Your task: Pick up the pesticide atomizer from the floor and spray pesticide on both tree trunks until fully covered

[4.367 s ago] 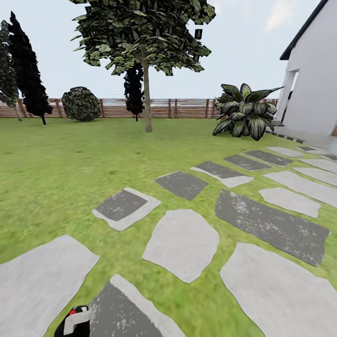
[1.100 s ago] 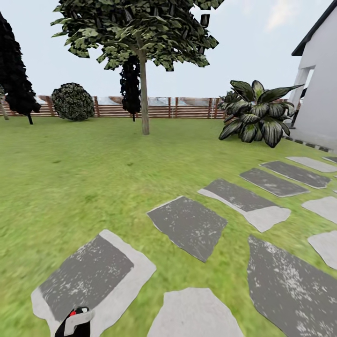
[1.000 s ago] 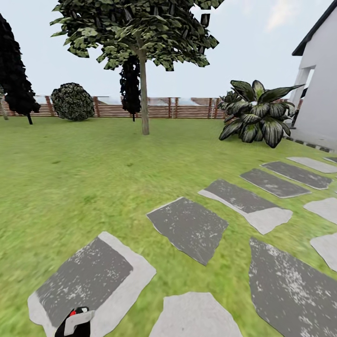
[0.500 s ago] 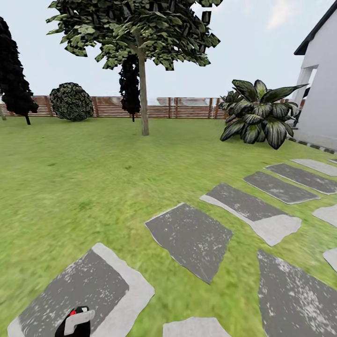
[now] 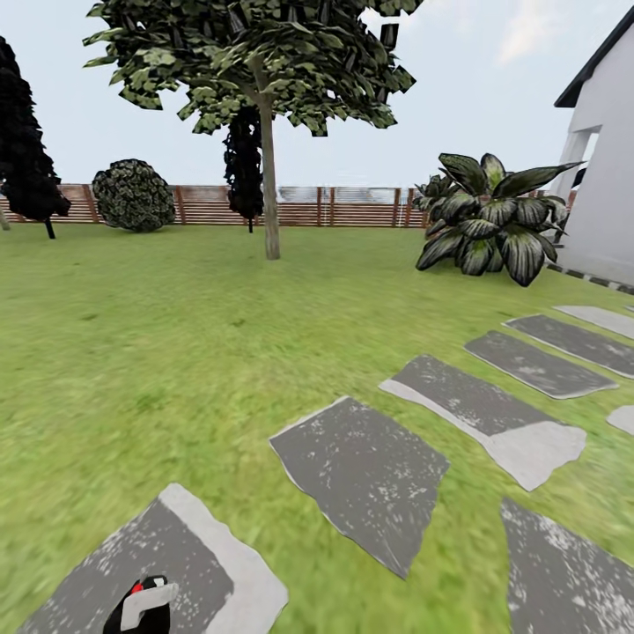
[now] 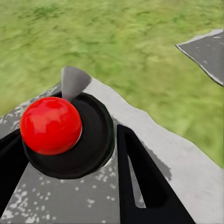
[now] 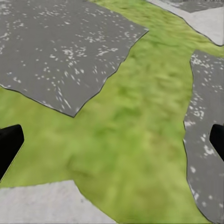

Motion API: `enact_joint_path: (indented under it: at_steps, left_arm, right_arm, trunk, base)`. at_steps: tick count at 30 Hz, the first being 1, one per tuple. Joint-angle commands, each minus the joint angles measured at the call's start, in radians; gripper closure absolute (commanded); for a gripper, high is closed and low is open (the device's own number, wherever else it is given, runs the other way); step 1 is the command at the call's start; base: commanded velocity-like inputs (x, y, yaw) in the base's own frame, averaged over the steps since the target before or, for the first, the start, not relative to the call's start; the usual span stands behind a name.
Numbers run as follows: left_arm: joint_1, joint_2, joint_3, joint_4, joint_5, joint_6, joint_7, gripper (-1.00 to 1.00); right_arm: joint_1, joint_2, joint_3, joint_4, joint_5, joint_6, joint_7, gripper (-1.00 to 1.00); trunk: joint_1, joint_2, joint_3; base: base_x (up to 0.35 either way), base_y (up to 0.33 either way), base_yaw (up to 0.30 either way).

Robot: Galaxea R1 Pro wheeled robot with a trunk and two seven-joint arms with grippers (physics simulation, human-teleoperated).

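Green lawn (image 5: 132, 352), grey stepping stones (image 5: 361, 475), brown slat fence (image 5: 335, 207) behind, white house (image 5: 608, 176) at right. Pesticide atomizer (image 6: 63, 135), black body with red ball top, sits between left gripper (image 6: 65, 172) fingers (image 6: 140, 182), jaws clamped on it, above stone. Right gripper (image 7: 112, 140) jaws wide apart, holding nothing, over grass. Thin-trunked leafy tree (image 5: 269, 176) stands near fence.
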Motion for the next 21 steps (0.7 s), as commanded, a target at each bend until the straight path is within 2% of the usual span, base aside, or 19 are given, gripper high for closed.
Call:
enact_joint_path:
  at_steps: [1,21]
  left_arm:
    - [-0.001,0.0,0.001,0.001,-0.004,-0.003,0.004,1.0]
    - [-0.001,0.0,0.001,0.001,-0.004,-0.003,0.004,1.0]
  right_arm:
    - [-0.001,0.0,-0.001,0.001,-0.003,-0.003,0.002,-1.0]
    - [-0.001,0.0,-0.001,0.001,-0.003,-0.003,0.002,-1.0]
  trunk:
    - [0.0,0.0,-0.001]
    - [0.0,0.0,-0.001]
  base:
    - [0.34,0.0,0.0]
    - [0.34,0.0,0.0]
